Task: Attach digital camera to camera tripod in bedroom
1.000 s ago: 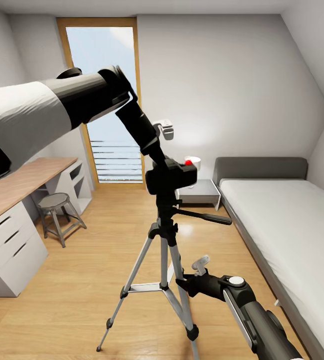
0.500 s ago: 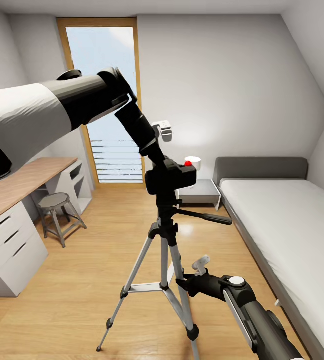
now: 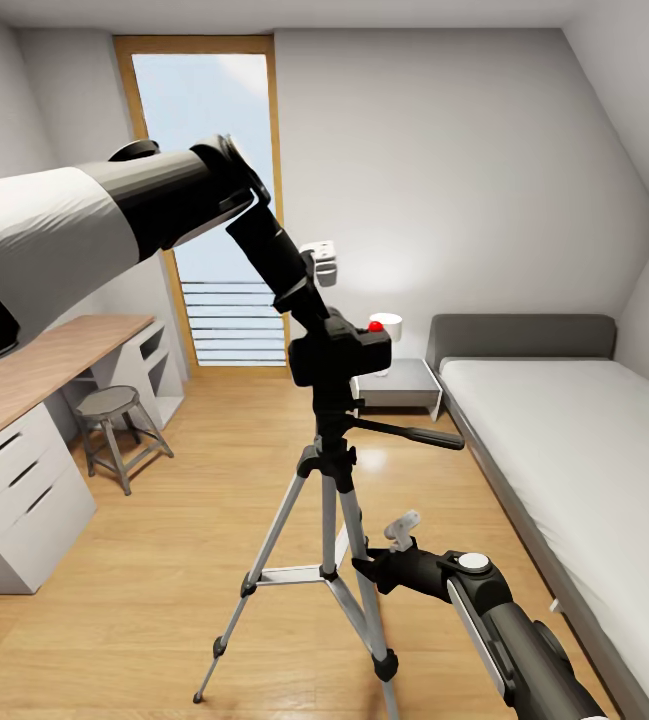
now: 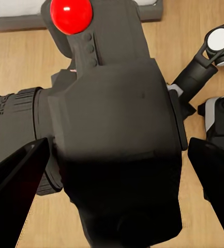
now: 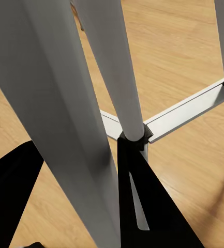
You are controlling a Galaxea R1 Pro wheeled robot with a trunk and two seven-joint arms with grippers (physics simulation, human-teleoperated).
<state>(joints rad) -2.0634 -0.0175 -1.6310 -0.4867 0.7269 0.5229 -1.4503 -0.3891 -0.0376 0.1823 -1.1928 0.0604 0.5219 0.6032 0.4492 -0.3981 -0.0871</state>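
Camera atop the tripod in the pale grey-walled bedroom (image 3: pixel 464 150), left arm reaching over it.

The long grey bed (image 3: pixel 564 450) runs along the right wall, the wooden desk (image 3: pixel 34 370) with white drawers along the left, and a short grey metal stool (image 3: pixel 114 420) stands by the desk's far end on the light wood floor (image 3: pixel 164 560). The tall silver-legged camera tripod (image 3: pixel 329 520) stands mid-floor, its black pan handle pointing toward the bed. The small black digital camera (image 3: pixel 339 355), red button up, sits on the tripod's head. The left gripper (image 4: pixel 112 155) has its two dark fingers spread wide on either side of the camera body, gripping it. The right gripper (image 5: pixel 80 201) is low beside the tripod's legs, its fingers apart, with one silver leg between them.
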